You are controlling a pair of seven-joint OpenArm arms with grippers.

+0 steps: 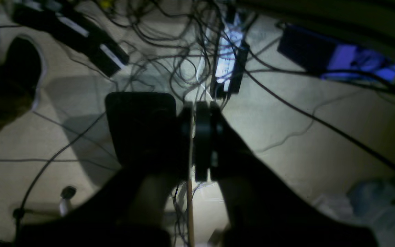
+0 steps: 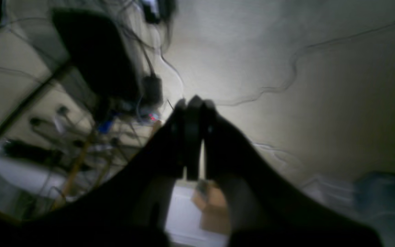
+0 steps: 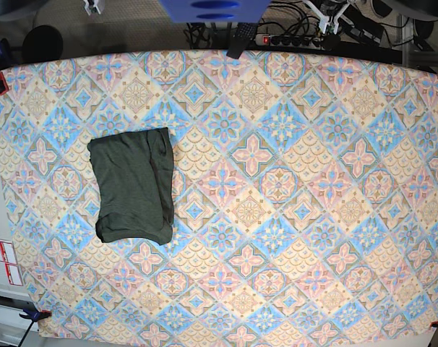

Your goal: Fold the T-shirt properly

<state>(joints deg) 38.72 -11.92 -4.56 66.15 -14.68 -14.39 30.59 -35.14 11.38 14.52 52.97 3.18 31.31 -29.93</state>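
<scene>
The T-shirt [image 3: 132, 184] lies folded into a compact dark olive-green rectangle on the left part of the patterned table [image 3: 291, 217] in the base view. Neither arm shows in that view. In the left wrist view my left gripper [image 1: 194, 113] is shut with nothing between its fingers, pointing at a floor strewn with cables. In the right wrist view my right gripper [image 2: 192, 106] is shut and empty too, also over the floor. The T-shirt does not show in either wrist view.
Power strips [image 1: 228, 58] and tangled black cables [image 1: 156, 51] cover the floor under the left gripper. A dark box [image 2: 94, 51] and more cables lie left of the right gripper. A power strip [image 3: 298, 40] runs behind the table's far edge.
</scene>
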